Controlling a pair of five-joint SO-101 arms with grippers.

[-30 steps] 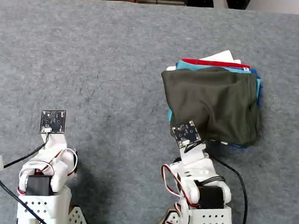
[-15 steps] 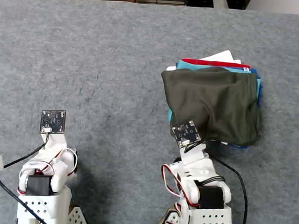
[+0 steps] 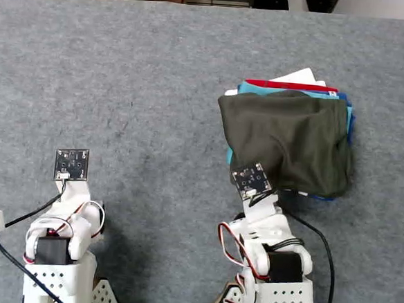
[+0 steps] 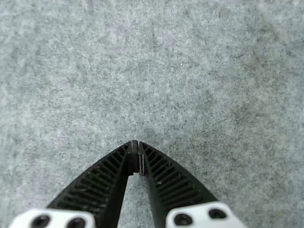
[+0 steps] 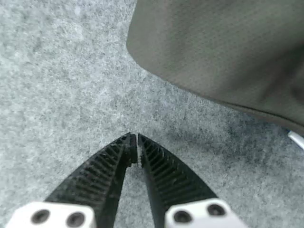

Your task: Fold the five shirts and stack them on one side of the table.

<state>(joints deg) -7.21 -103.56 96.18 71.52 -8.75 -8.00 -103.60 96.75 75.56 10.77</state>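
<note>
**Stack of shirts** [image 3: 286, 140] on the grey table [image 3: 124, 70], in its right half and well apart from the left edge. An olive shirt [image 5: 223, 42] lies on top. Edges of teal [image 3: 262, 90], blue [image 3: 348, 123], red [image 3: 290, 85] and white [image 3: 299, 76] cloth show beneath it along the far and right sides. That makes five layers, so the task looks finished or nearly so.

**Left gripper** [image 4: 134, 156]: jaws pressed together with nothing between them, over bare table toward the near edge.

**Right gripper** [image 5: 133, 149]: jaws likewise pressed together and empty, just beside the olive shirt's near left corner and apart from it.

**Risks:** the olive shirt drapes loosely and overhangs the layers below, which are not squared up. A forward sweep of the right arm could catch its hem and drag the top layer off — or skew the whole pile. The protruding white corner might unfold if nudged.
</note>
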